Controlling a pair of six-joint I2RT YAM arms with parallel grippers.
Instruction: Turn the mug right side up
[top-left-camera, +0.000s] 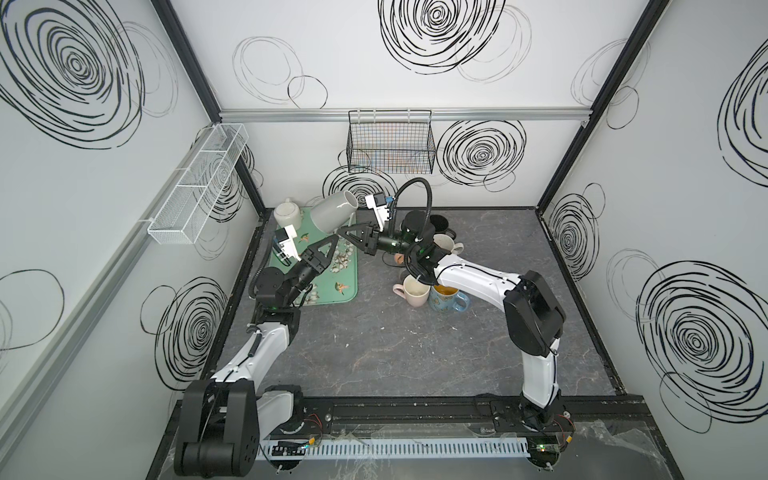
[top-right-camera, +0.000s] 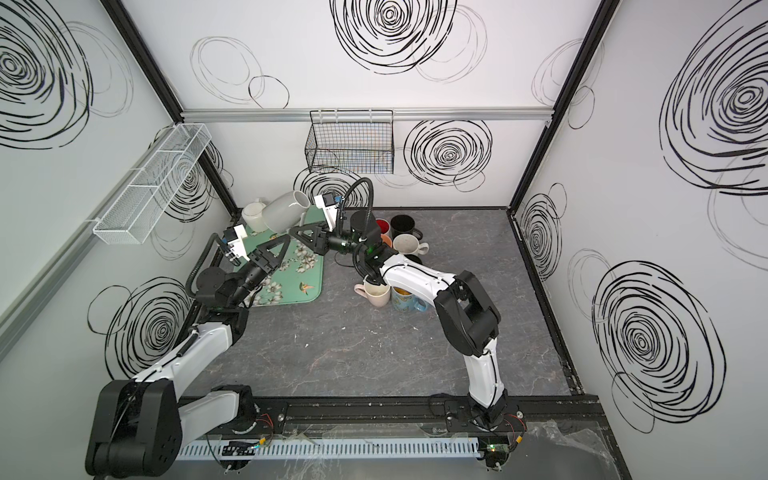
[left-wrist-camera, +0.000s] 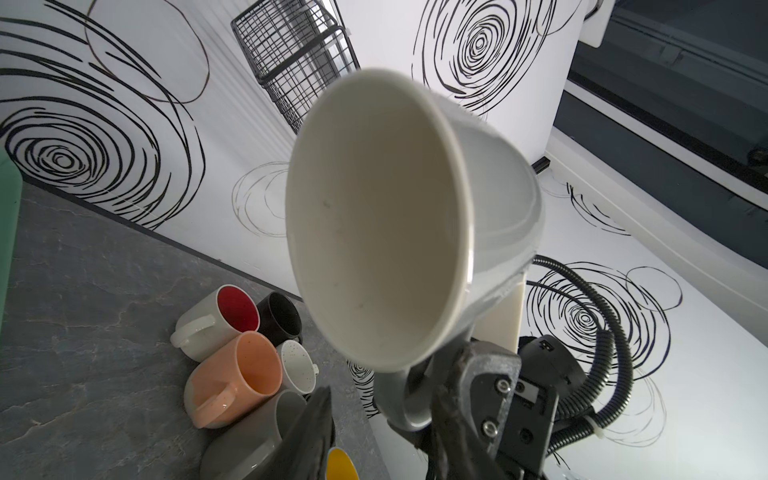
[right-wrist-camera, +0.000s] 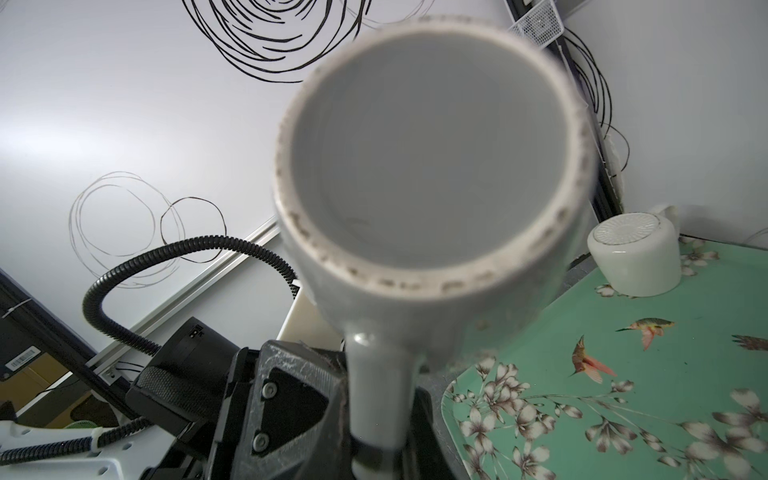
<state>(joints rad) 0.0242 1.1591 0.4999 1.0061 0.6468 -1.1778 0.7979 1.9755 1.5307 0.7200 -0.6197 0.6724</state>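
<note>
Dark marbled tabletop (top-left-camera: 374, 353) enclosed by white walls with black scribbled rings; a black wire basket (top-left-camera: 390, 143) hangs on the rear wall. A green floral tray (top-left-camera: 353, 291) lies at the rear left of the table, with a white mug (top-left-camera: 287, 212) upside down at its far corner. A cluster of other mugs (top-left-camera: 442, 245) stands on the table right of the tray. The grey mug (top-left-camera: 330, 212) is held in the air over the tray's far right corner and touches no surface. It is tilted, with the base turned up toward the right and the mouth lower, toward the left. Its handle (left-wrist-camera: 399, 401) points downward. The right gripper (top-left-camera: 345, 233) reaches in from the right beneath the mug with its fingers clenched on that handle. In the right wrist view the handle (right-wrist-camera: 376, 386) runs straight down between them. The left gripper (top-left-camera: 330, 245) comes up from the left with its tips under the mug's lower wall, just beside the handle. One of its fingers (left-wrist-camera: 311, 432) shows as a dark blur to one side of the handle, and another (right-wrist-camera: 291, 370) is seen close against the handle's root. Its jaws stand part-way apart. Whether they press on the mug cannot be told. Both top views agree, showing the two grippers meeting tip to tip below the mug (top-right-camera: 284, 212).
</note>
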